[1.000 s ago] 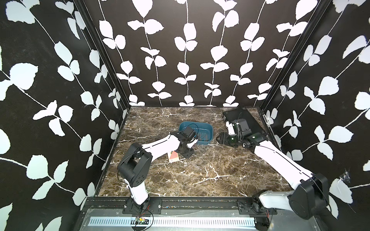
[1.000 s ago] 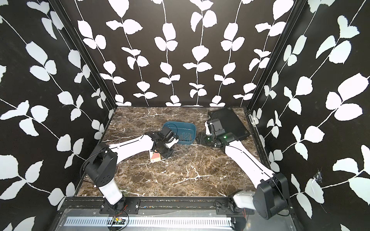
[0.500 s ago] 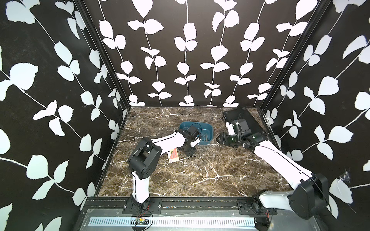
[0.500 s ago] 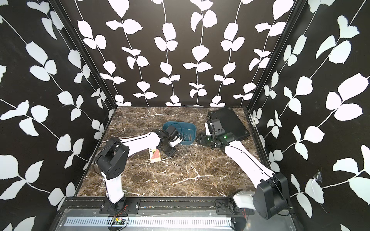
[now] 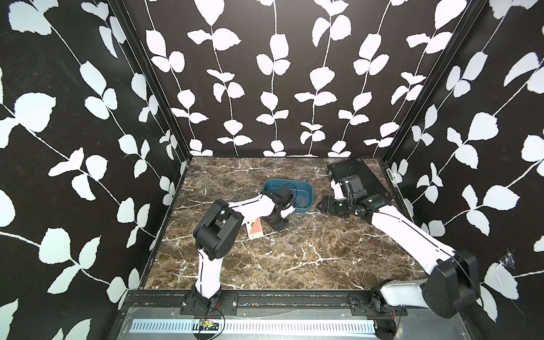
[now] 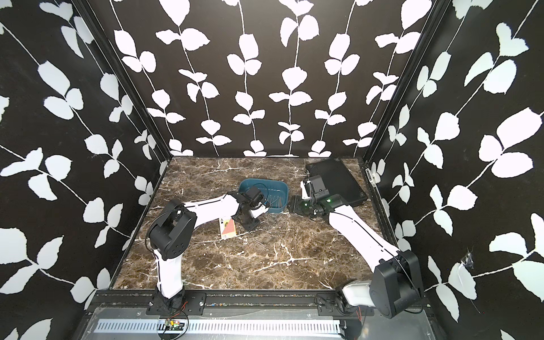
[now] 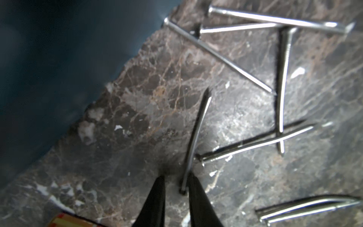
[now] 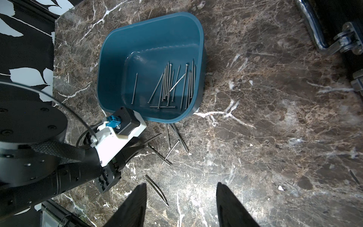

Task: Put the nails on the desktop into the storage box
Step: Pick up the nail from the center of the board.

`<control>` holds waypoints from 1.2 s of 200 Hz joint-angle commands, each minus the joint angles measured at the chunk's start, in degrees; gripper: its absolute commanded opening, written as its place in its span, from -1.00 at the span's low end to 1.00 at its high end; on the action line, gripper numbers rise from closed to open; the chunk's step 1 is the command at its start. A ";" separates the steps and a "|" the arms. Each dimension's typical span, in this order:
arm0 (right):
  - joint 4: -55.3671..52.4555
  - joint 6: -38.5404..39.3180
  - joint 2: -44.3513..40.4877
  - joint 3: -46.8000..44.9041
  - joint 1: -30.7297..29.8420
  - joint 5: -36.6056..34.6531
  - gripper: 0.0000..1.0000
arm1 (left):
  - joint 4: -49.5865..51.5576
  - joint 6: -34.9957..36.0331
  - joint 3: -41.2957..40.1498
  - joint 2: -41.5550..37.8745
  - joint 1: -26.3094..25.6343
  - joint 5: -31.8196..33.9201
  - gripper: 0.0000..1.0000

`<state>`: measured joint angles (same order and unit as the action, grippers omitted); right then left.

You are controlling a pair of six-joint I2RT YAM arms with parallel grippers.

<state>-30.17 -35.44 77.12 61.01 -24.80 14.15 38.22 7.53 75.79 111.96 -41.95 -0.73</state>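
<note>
My left wrist [image 5: 275, 206] tips down just before the teal-blue plastic tub [image 8: 117, 64], left jaws narrow astride one thin silvery nail [image 7: 195, 137] on brown marble tabletop [image 7: 137, 118]; right jaws wide over open marble.

Nails [image 8: 180, 138] beside (some inside) storage box [image 8: 117, 64].

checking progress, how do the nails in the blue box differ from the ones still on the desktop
The boxed nails lie on the floor of the storage box; the loose nails lie on the desktop beside its outer wall.
The boxed nails mostly lie side by side, pointing alike; the loose nails are scattered and cross each other.
The boxed nails outnumber the loose nails in view.
All are thin, silvery metal.
</note>
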 commanded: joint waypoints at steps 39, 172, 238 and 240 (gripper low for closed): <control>2.45 -1.04 0.66 0.86 0.19 1.14 0.18 | -0.54 -2.43 -6.03 -1.35 -0.43 -3.57 -1.00; 5.42 -1.05 2.88 2.03 0.19 1.44 0.26 | 2.81 -13.19 -8.96 -24.87 -0.17 -7.91 -1.00; 1.51 2.17 2.32 3.66 0.21 1.34 0.30 | -1.98 -25.85 5.38 -13.79 1.44 -5.88 -1.00; 1.30 2.38 2.20 3.78 0.19 1.21 0.30 | -2.00 -26.00 5.98 -13.28 1.44 -5.93 -1.00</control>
<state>-26.96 -35.48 80.73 61.56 -24.73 15.88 38.48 -12.64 76.36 94.41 -41.06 -7.33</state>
